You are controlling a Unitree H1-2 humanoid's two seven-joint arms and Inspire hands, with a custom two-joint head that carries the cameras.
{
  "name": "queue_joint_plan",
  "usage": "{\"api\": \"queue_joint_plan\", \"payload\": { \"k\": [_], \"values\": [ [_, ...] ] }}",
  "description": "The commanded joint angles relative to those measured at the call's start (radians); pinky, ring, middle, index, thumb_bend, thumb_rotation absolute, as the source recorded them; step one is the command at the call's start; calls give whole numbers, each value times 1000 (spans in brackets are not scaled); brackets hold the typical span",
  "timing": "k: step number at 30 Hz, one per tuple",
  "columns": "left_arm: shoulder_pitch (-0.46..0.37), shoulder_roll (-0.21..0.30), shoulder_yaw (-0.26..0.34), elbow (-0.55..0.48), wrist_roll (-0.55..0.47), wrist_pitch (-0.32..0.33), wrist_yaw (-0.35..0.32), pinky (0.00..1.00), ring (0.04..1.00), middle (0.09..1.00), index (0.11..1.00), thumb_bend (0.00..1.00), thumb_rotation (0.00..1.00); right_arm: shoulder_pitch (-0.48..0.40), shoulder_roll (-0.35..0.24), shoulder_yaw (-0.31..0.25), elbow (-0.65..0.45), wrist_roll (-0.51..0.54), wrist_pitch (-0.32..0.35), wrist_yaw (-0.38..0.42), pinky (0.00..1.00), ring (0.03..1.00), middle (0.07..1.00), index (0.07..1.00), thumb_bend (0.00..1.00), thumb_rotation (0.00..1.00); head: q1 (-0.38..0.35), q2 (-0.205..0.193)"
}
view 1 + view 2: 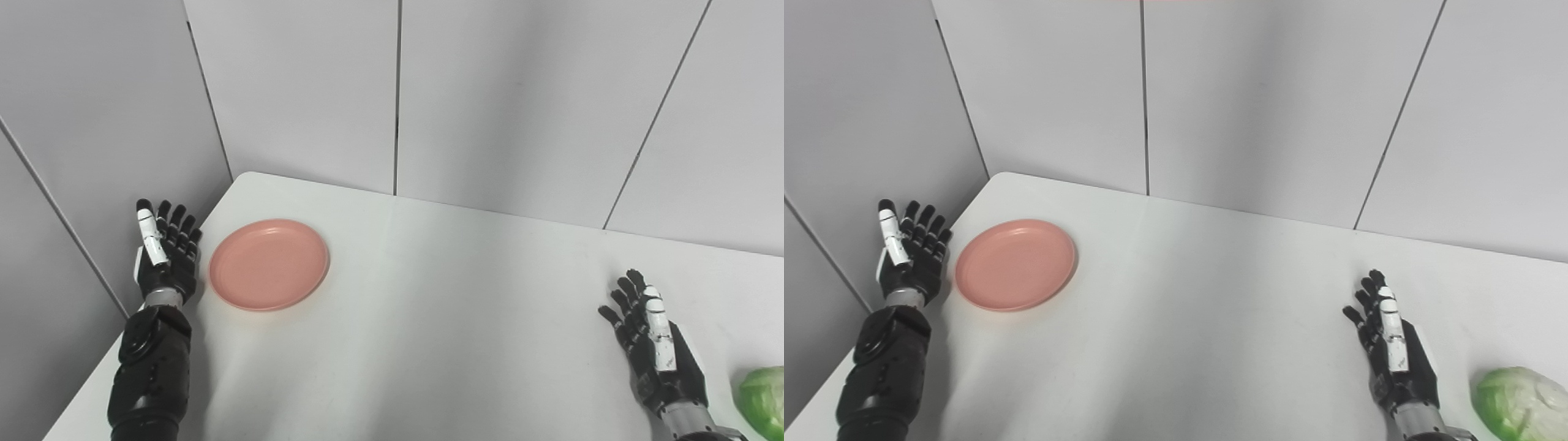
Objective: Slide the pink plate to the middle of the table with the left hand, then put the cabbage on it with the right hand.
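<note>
The pink plate (269, 264) lies flat near the table's left edge, nothing on it. My left hand (164, 251) stands just left of the plate with fingers straight and apart, palm toward the plate, a small gap between them. A green cabbage (1518, 402) rests at the front right corner, partly cut off in the left eye view. My right hand (1390, 352) is open, fingers spread, just left of the cabbage and not touching it.
The white table (429, 306) meets grey wall panels (392, 92) at the back and on the left. The left table edge runs close behind my left hand. A wide stretch of bare tabletop lies between plate and right hand.
</note>
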Motion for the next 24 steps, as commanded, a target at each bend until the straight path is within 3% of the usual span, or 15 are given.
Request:
{"api": "queue_joint_plan", "payload": {
  "k": [1, 10, 16, 24],
  "values": [
    [-24, 11, -23, -1, -9, 19, -38, 1000, 998, 997, 994, 628, 1000, -5, -4, -3, -15, 0, -9, 6, 1000, 1000, 1000, 1000, 73, 1000, -2, 1],
    [-25, -4, -118, -32, 37, 109, -38, 998, 986, 986, 978, 638, 1000, -3, -3, 4, -26, -17, -4, -2, 1000, 1000, 1000, 1000, 87, 1000, -14, 7],
    [-22, -12, -199, -23, 66, 100, -116, 999, 990, 996, 995, 670, 1000, 2, 3, 6, -37, -24, 6, -7, 1000, 1000, 1000, 1000, 113, 1000, -29, 11],
    [-10, -39, -254, -96, 90, 163, -107, 977, 965, 969, 973, 679, 1000, -6, -3, 18, -17, -40, -21, 10, 1000, 1000, 1000, 1000, 93, 1000, -48, 14]
  ]
}}
